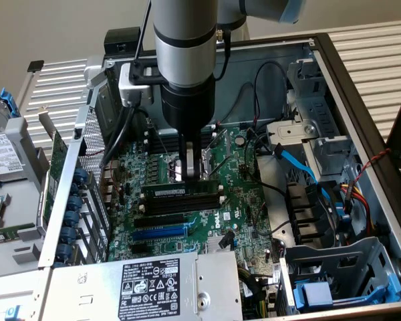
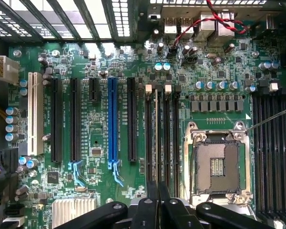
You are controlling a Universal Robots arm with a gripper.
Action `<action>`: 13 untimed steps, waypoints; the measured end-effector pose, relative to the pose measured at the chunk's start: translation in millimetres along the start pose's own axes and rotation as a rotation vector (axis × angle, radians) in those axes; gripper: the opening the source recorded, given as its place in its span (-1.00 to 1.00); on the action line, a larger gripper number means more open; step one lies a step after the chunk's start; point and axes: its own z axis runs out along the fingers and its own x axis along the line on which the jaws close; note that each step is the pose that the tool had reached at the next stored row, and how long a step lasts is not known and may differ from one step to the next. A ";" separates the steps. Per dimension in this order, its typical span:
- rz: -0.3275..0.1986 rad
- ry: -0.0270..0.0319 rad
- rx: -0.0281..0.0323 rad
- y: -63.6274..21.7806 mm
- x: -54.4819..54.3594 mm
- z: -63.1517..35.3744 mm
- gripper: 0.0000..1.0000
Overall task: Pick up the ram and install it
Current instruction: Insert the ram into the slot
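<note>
Ram [image 1: 180, 191] stands edgewise along the black slots [image 1: 184, 204], lengthwise across the exterior view, pinched by closed gripper [image 1: 194, 175].

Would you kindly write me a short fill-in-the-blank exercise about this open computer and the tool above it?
1. The tool stands over the motherboard with its jaws ___.
2. The ram, beside the black memory slots, carries a ___ label.
3. The one coloured expansion slot flanked by black ones is ___.
4. The processor socket holds no chip: it is ___.
Missing words: shut; white; blue; empty.
</note>
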 end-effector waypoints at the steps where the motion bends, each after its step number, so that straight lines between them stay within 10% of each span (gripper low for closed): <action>1: -0.002 0.0001 -0.0001 0.0 0.0 0.5 -0.76; 13: -0.030 0.0015 -0.0014 0.1 -2.3 2.2 -0.76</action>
